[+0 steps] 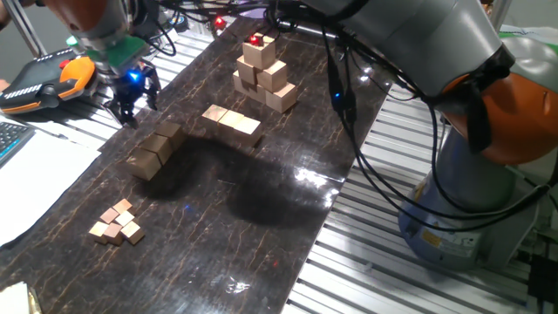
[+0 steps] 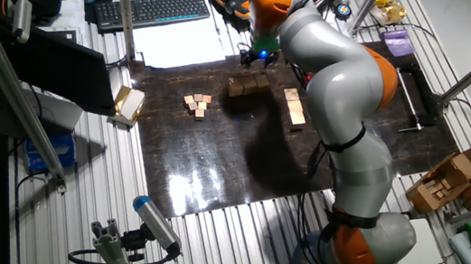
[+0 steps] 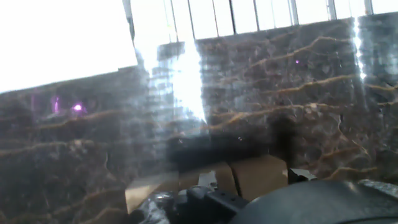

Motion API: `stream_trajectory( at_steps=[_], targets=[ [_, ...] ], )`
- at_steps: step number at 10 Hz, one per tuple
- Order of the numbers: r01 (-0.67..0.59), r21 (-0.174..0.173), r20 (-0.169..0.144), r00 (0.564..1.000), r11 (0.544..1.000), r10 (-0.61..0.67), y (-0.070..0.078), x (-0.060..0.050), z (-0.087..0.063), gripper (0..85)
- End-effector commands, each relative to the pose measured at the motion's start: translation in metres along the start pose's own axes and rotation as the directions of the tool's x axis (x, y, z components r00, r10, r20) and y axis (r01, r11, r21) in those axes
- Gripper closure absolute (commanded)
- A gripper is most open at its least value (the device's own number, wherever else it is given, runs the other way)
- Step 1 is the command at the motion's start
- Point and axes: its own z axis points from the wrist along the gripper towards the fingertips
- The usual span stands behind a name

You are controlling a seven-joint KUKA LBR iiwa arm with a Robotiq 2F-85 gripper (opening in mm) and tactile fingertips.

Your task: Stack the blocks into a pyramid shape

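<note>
A low pile of mid-sized tan cubes [image 1: 155,150] lies in the arm's shadow at the left of the dark mat; it also shows in the other fixed view [image 2: 249,85]. More light-tan blocks [image 1: 232,123] lie flat in a patch near the mat's middle [image 2: 293,109]. My gripper [image 1: 135,103] hovers above the mat's left edge, just behind the low pile, with fingers spread and nothing between them; it also shows in the other fixed view [image 2: 259,59]. In the hand view the tops of the cubes [image 3: 258,175] show just beyond the hand's dark body.
A taller stack of bigger cubes [image 1: 265,73] stands at the back of the mat. Tiny pinkish cubes [image 1: 117,222] lie at the front left. An orange-and-black pendant [image 1: 48,80] and white paper [image 1: 39,179] lie left of the mat. The arm's base [image 1: 471,209] stands at the right.
</note>
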Motion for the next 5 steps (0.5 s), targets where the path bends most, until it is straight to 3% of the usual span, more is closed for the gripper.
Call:
stream_trajectory(
  at_steps=[1,5],
  targets=[
    [0.007,0.005,0.0,1.0,1.0,-0.007,-0.001,-0.001,0.003,20.7],
    [0.028,-0.003,-0.016,0.999,1.0,-0.028,-0.009,-0.005,0.015,19.3]
  ],
)
